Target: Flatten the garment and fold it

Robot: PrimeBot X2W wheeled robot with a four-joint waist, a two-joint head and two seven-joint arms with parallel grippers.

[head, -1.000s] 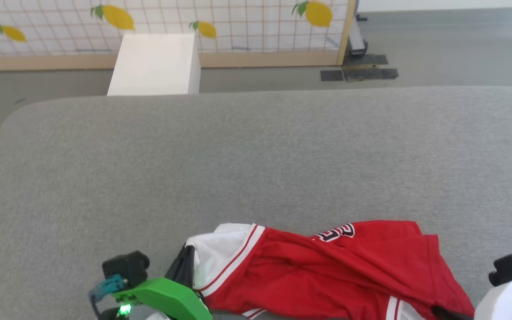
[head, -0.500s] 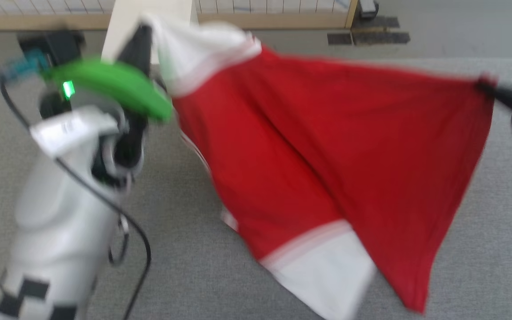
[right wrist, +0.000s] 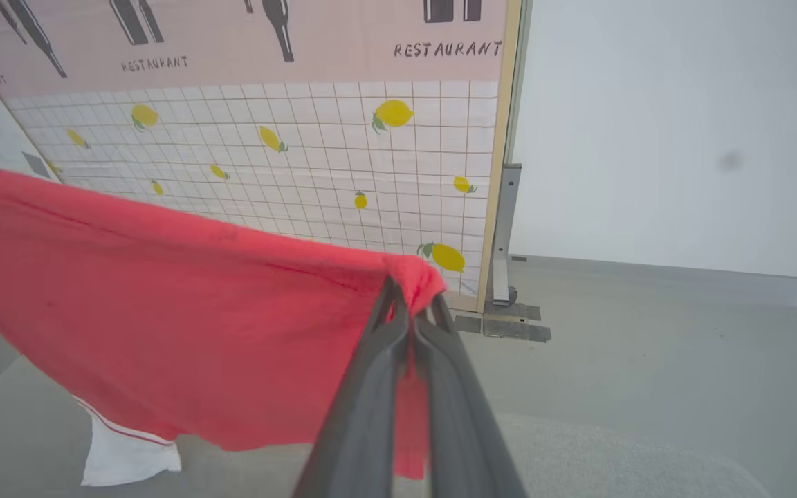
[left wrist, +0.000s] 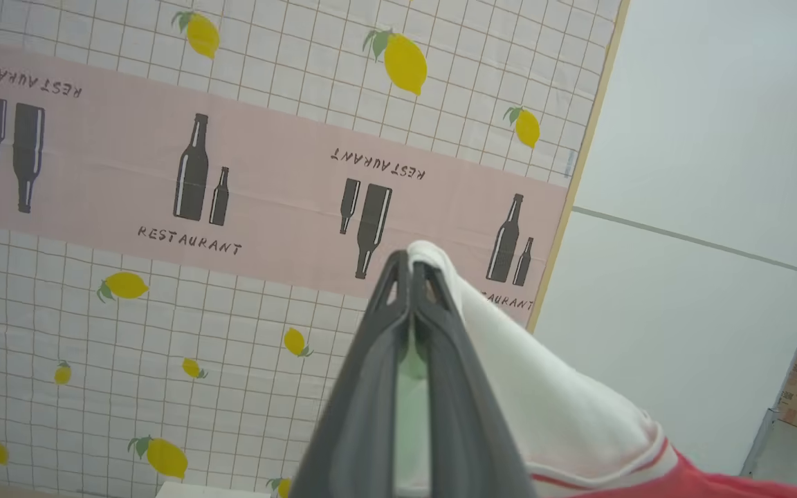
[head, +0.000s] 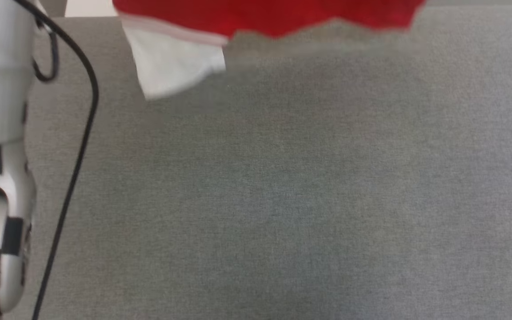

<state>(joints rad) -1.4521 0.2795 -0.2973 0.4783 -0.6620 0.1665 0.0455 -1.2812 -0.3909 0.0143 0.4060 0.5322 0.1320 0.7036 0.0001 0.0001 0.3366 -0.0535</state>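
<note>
Me: Lifted since a second ago. The garment was lying on the grey cushion; now I'm seeing it hanging above it, at the head view's top edge.

Desk: Both grippers gripping?

Me: Yes. I'm watching the left gripper pinching a white sleeve, and the right gripper clamping a red edge, cloth stretching between them.

Garment: red jersey T-shirt; white sleeve edged with a red-and-white stripe. State: lifted clear, spread wide as a hanging sheet, top edge taut, lower hem wavy. The sleeve dangles lowest, toward the robot's left.
</note>
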